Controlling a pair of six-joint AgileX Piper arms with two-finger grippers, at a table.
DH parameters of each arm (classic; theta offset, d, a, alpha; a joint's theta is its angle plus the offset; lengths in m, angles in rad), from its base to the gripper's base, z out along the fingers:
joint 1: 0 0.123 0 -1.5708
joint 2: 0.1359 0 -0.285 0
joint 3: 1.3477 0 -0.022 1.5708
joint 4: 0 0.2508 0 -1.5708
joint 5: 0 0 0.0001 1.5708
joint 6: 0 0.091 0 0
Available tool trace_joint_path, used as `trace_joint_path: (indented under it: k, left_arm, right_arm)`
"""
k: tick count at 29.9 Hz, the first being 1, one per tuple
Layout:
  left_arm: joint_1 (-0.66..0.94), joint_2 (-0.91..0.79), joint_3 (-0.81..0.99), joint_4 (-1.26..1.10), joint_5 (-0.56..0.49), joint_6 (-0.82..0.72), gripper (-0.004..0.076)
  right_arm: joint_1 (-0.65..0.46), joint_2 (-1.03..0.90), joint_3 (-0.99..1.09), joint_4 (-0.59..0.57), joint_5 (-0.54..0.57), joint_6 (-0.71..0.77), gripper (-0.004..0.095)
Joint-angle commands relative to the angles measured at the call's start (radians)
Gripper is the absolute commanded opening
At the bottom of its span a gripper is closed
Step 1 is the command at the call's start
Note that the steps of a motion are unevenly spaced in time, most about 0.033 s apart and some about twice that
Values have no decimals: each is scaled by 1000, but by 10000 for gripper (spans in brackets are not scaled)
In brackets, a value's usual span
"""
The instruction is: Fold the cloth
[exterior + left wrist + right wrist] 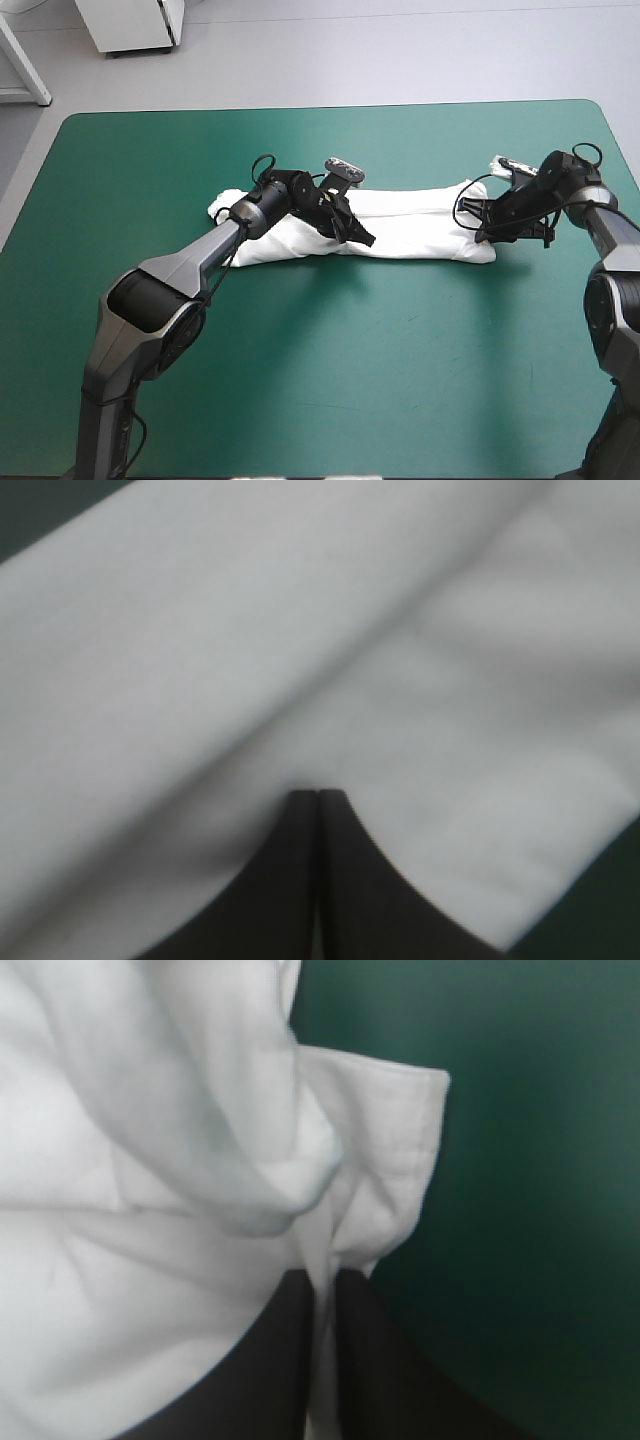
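T-shirt lies in a long folded band; only right hand clamps it; crosswise folds likely remain.

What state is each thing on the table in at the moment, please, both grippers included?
White short-sleeved T-shirt: folded into a long narrow band, lying across the table.
Left gripper with black fin-shaped fingers: shut on nothing, near the band's middle.
Right gripper: shut on the T-shirt at its right end, with cloth between the fingers.
Teal-green table cover: flat and smooth.
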Motion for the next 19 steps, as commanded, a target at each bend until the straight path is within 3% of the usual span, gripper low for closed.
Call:
trace_joint_path:
  k: [1,19]
  left_arm:
    - [-3,-43,-20,-15,-12,0,-9]
    - [-3,-43,-20,-15,-13,0,-9]
  right_arm:
    - [15,-9,1,-18,47,9,-19]
    - [41,-157,-245,116,121,-30,-19]
